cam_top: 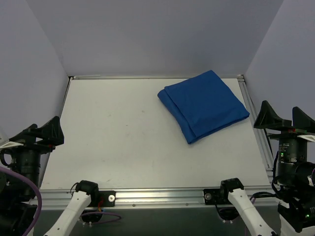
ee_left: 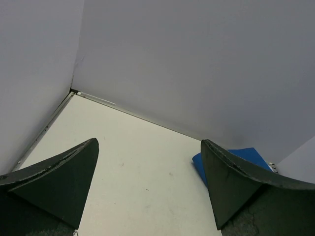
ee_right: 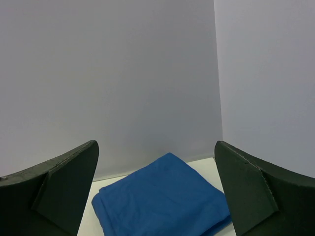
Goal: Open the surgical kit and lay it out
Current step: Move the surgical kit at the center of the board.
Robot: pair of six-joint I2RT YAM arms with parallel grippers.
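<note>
Top external view: the surgical kit (cam_top: 203, 104) is a royal-blue cloth bundle, folded shut into a rough square. It lies turned at an angle on the far right part of the white bench (cam_top: 123, 137), close to the right edge. Layered fold edges run along its near-left side, and what the cloth wraps is hidden. The left tool (cam_top: 45, 129) hangs by the bench's left edge and the right tool (cam_top: 284, 118) just outside its right edge. Both have their jaws spread wide, holding and touching nothing. Right wrist view shows the surgical kit (ee_right: 162, 196) lying ahead, most of its top in sight, while left wrist view catches only a blue corner of it (ee_left: 248, 156) above one finger.
</note>
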